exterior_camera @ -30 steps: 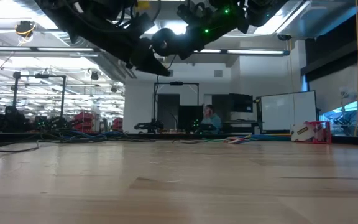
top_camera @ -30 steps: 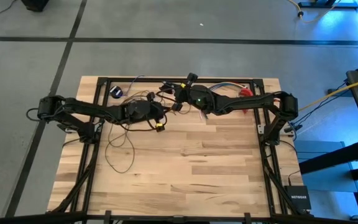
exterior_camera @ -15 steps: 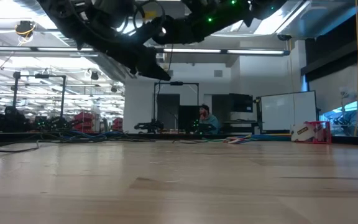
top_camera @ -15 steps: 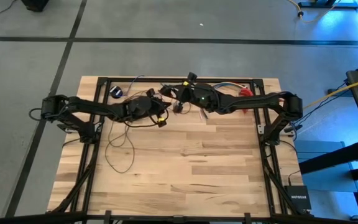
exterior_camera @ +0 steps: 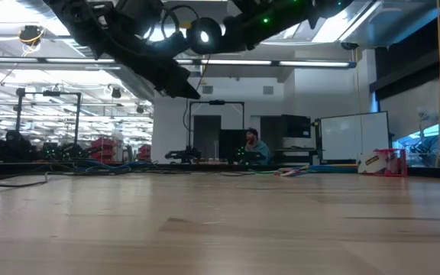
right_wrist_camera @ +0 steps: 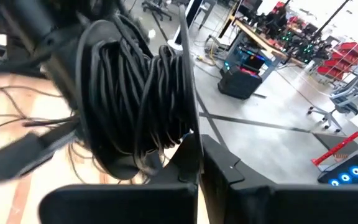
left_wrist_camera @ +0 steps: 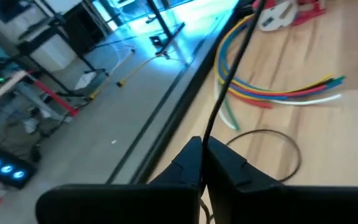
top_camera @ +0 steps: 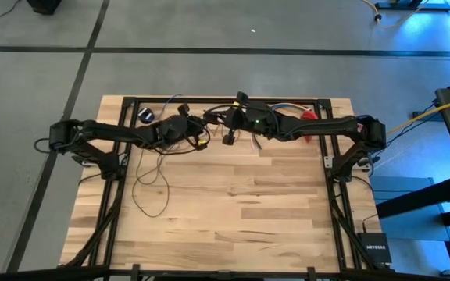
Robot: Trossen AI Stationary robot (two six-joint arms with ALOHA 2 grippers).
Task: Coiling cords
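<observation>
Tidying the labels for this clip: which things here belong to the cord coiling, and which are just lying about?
Part of the job: cords, shut in the left gripper and the right gripper.

Lying about: multicoloured wires, tape dispenser, red object.

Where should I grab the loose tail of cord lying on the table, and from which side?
Take the cord on the bare run of its big slack loop, coming straight down from above. It lies flat and single-stranded on the table there, apart from the tangle under the left pincer. The right pincer is closed on the coiled bundle, so the left pincer looks freer.
</observation>
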